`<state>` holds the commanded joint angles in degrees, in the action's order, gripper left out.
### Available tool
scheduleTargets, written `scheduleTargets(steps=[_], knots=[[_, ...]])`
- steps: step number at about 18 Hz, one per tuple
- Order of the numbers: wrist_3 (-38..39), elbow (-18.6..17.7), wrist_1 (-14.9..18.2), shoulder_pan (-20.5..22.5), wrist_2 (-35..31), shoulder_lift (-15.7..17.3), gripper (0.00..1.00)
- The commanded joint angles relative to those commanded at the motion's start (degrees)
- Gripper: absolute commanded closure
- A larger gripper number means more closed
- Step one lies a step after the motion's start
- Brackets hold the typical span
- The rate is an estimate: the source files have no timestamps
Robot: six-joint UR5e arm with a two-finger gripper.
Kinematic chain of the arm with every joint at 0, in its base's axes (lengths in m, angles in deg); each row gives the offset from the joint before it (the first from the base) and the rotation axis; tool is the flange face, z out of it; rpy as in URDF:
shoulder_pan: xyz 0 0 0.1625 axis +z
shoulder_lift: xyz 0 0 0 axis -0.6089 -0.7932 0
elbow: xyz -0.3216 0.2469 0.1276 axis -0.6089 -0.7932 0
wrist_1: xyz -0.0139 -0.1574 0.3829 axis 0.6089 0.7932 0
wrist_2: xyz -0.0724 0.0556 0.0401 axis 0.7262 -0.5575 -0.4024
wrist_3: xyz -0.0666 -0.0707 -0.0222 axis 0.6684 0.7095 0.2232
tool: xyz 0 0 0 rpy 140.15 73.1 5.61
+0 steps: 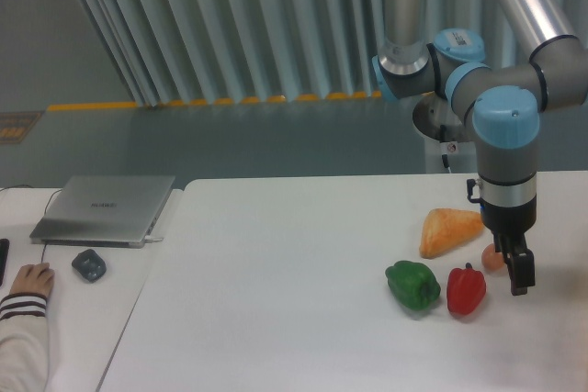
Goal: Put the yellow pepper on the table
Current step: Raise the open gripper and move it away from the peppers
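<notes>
No yellow pepper shows in this view; it is hidden or out of view. The large white table [276, 273] fills the lower frame. My gripper [519, 284] points down at the table's right side, just right of the red pepper [466, 290]. Its dark fingers are seen edge-on as one bar, so I cannot tell whether they are open or shut. Nothing yellow shows between them. A small round orange thing [492, 259] lies just left of the fingers, partly hidden by them.
A green pepper [412, 285] lies left of the red one. An orange-tan triangular bread [448, 229] lies behind them. A smaller desk at the left holds a grey laptop [106, 209], a mouse [89, 265] and a person's hand [32, 279].
</notes>
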<state>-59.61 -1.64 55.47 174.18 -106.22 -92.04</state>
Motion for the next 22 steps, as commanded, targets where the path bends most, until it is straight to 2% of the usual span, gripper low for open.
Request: scheduleTargets(steps=[5,8,10,15,22], knots=[[0.3,0.5,-0.1,1.1,-1.8,-0.2,0.0],[-0.6,0.6,-0.2,3.9,-1.8,-0.2,0.0],[-2.0,1.1,-1.8,5.9,-1.7,-0.1,0.0],[-11.2,1.2,-2.0,9.9,-1.8,0.1,0.0],[-22.1,2.5,-2.2,12.1,-2.3,-1.3,0.0]])
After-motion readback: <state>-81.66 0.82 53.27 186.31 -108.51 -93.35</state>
